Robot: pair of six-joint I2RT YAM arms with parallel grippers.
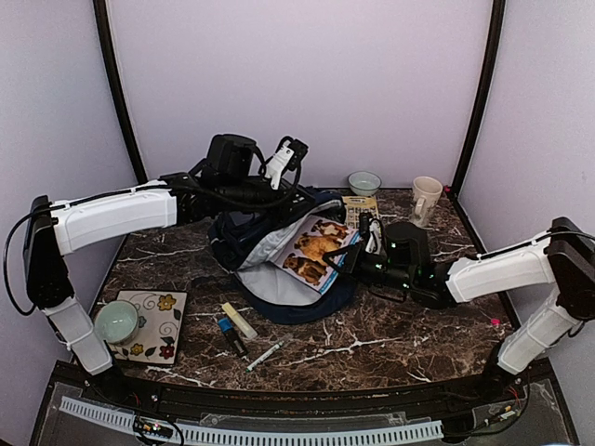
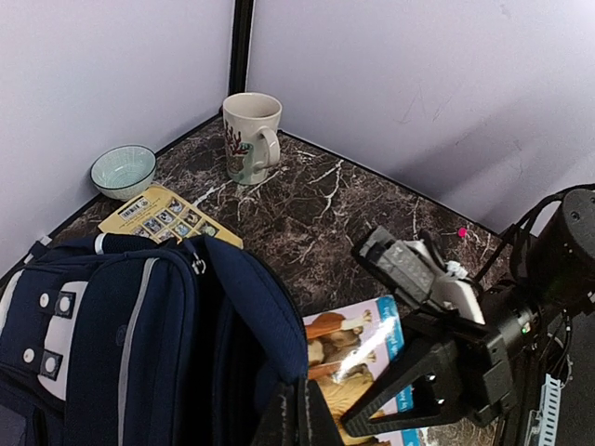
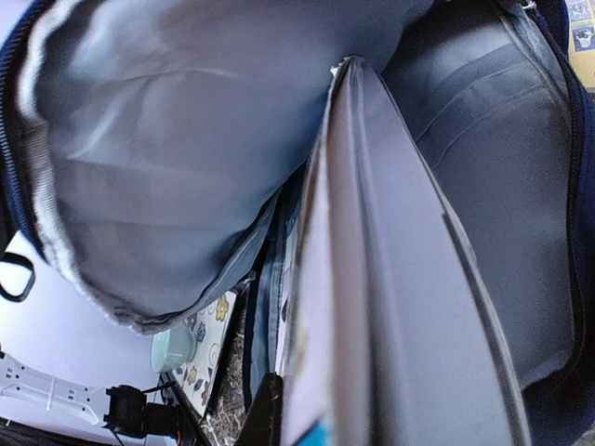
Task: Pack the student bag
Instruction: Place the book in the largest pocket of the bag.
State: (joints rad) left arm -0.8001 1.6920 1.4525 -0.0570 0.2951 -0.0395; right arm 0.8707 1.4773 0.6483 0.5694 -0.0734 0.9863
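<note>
At the middle of the counter (image 1: 400,339), a dark brown marble-patterned slab with white veins, lies one student bag (image 1: 274,279), navy fabric outside and smooth grey lining inside, its main mouth gaping toward the right arm. White stripes and a white patch with dark squares show on its front in the left wrist view.

One book (image 1: 316,246), thin and glossy with dog photographs on its cover, sits tilted in that mouth, partly inside. The right fingers (image 1: 356,260) are clamped on the book's outer edge. In the right wrist view the book's flat edge runs up between the grey lining on both sides. The left fingers (image 2: 297,418) are pinched tight on the bag's upper rim, holding the flap lifted above the book.

Two bowls are in view. A pale teal one (image 2: 123,170) stands near the back wall. A second (image 1: 117,321) rests on a square floral tile (image 1: 160,325) at the front left. One cream mug (image 2: 249,137) with a printed pattern stands at the back right corner. One yellow card (image 2: 167,218) printed with small pictures lies flat just beside the bag, between it and the back bowl.

Three stick-shaped items lie in front of the bag, near each other. They are a pale yellow stick (image 1: 239,321), a dark marker (image 1: 231,336) and a slim white pen (image 1: 266,354).
</note>
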